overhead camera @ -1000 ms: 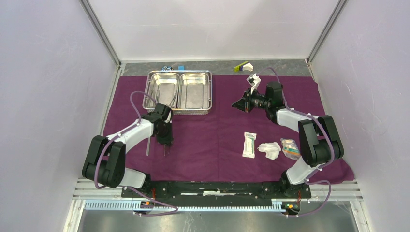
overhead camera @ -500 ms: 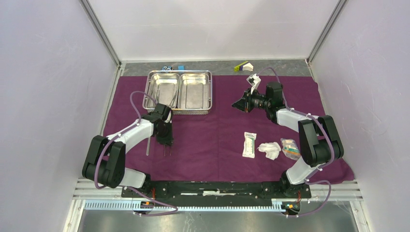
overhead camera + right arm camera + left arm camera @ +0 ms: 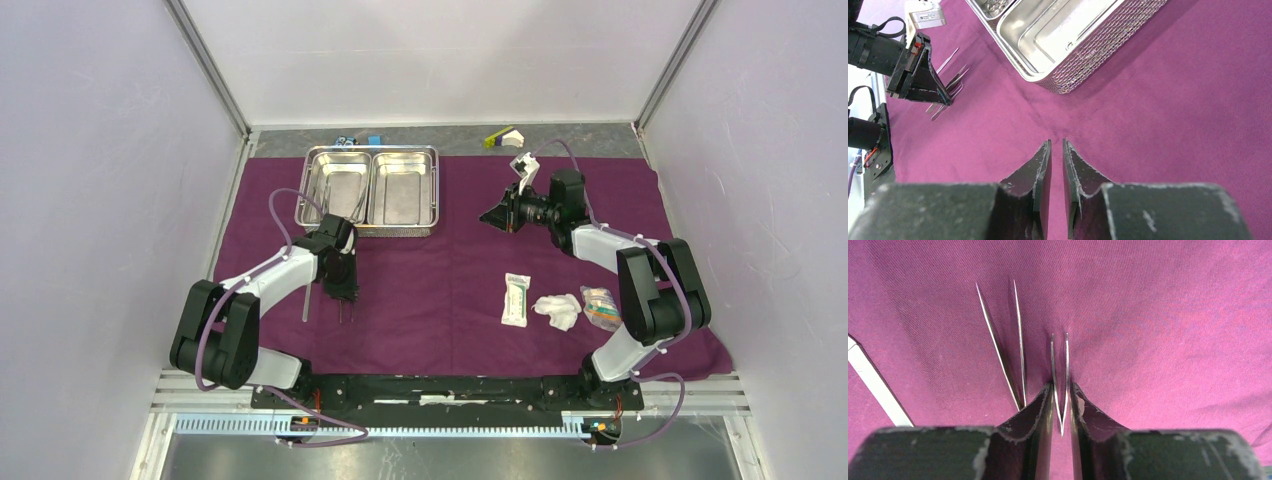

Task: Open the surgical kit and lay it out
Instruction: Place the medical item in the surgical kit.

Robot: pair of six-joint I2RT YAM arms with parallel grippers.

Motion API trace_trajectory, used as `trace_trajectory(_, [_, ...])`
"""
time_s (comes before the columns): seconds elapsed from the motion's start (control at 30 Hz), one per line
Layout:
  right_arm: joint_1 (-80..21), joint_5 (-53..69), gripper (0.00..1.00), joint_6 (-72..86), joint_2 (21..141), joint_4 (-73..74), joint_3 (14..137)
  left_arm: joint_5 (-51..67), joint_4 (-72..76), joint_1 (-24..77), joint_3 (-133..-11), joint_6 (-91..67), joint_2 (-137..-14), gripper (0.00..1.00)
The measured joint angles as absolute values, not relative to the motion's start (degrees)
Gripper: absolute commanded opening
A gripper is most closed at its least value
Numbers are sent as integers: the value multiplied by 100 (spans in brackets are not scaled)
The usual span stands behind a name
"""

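Note:
The dark purple cloth (image 3: 450, 270) lies spread flat. The steel tray (image 3: 370, 232) stands at its far left, with what look like ring-handled forceps (image 3: 352, 205) in the left compartment. My left gripper (image 3: 343, 295) is low on the cloth in front of the tray, slightly open around slim tweezers (image 3: 1062, 425) whose tips point away and rest on the cloth (image 3: 1148, 315). A second pair of tweezers (image 3: 1019, 340) lies just left of my left gripper (image 3: 1062, 386). My right gripper (image 3: 497, 215) hovers right of the tray, empty, its jaws a narrow slit apart (image 3: 1057, 141). The white packet (image 3: 516, 299), gauze (image 3: 557, 310) and small clear packet (image 3: 600, 307) lie in a row at the near right.
A long flat metal tool (image 3: 305, 300) lies left of my left gripper. A small blue block (image 3: 373, 140) and a yellow-green and white piece (image 3: 503, 137) sit on the bare table behind the cloth. White walls enclose the table on three sides. The tray's mesh wall (image 3: 1098, 55) is ahead of my right gripper.

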State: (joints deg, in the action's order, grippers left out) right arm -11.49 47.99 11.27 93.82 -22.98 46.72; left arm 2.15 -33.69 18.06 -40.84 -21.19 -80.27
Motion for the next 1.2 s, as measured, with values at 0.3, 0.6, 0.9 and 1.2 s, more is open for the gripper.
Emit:
trace_trajectory(0.3, [-1144, 4797, 19, 1127, 9382, -2298, 4672, 222, -3369, 1806, -4084, -2119, -8025, 29])
trace_trajectory(0.6, [-1144, 4799, 19, 1127, 9400, -2298, 4678, 268, -3367, 1806, -4084, -2119, -8009, 33])
trace_trajectory(0.9, [-1135, 4799, 19, 1125, 9480, -2294, 4694, 266, -3369, 1804, -4084, -2119, -7767, 35])
trace_trajectory(1.2, [-1122, 4799, 20, 1118, 9480, -2294, 4694, 250, -3441, 1699, -4123, -2115, -7404, 40])
